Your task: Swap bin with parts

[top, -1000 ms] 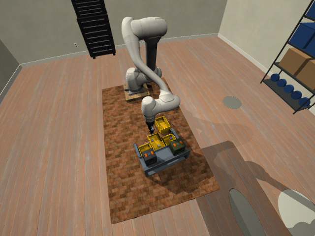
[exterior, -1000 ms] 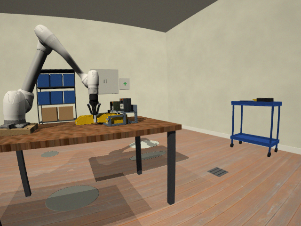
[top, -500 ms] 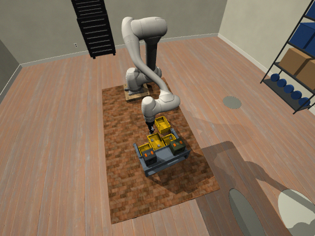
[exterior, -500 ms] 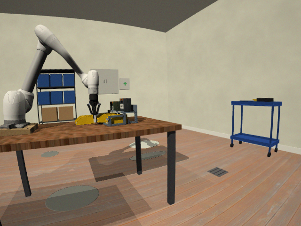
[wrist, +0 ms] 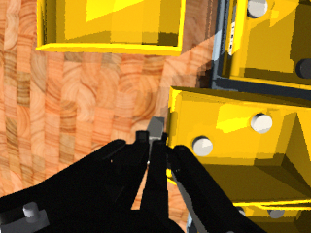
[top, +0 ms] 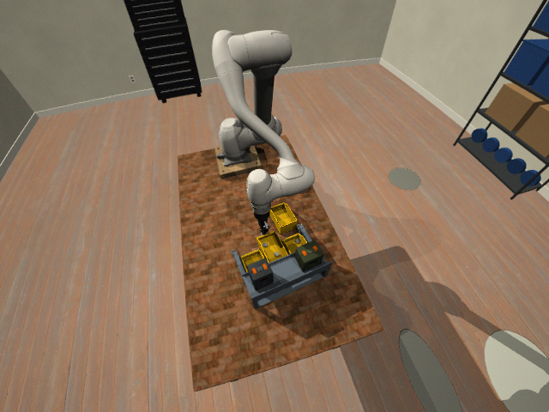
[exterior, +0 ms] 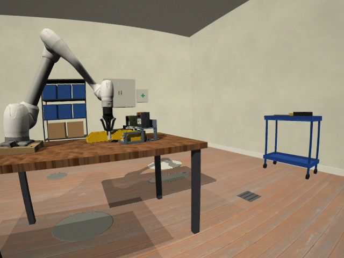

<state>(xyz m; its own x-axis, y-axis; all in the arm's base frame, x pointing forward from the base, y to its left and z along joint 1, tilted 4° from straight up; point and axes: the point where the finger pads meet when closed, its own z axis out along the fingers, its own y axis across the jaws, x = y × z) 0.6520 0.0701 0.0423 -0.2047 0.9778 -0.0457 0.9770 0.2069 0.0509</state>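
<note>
The empty yellow bin stands upright on the table, in front of the low grey shelf; it also shows in the wrist view. The yellow bin with grey parts sits in the shelf's middle gap, and its front end sticks out toward the arm. In the wrist view, this bin holds round grey parts. My gripper is shut and empty. Its fingertips point down right at the outer wall of the bin with parts. I cannot tell whether they touch it.
Two more yellow bins flank the middle gap. Two dark boxes stand on the shelf's top board. The arm's base is at the table's far end.
</note>
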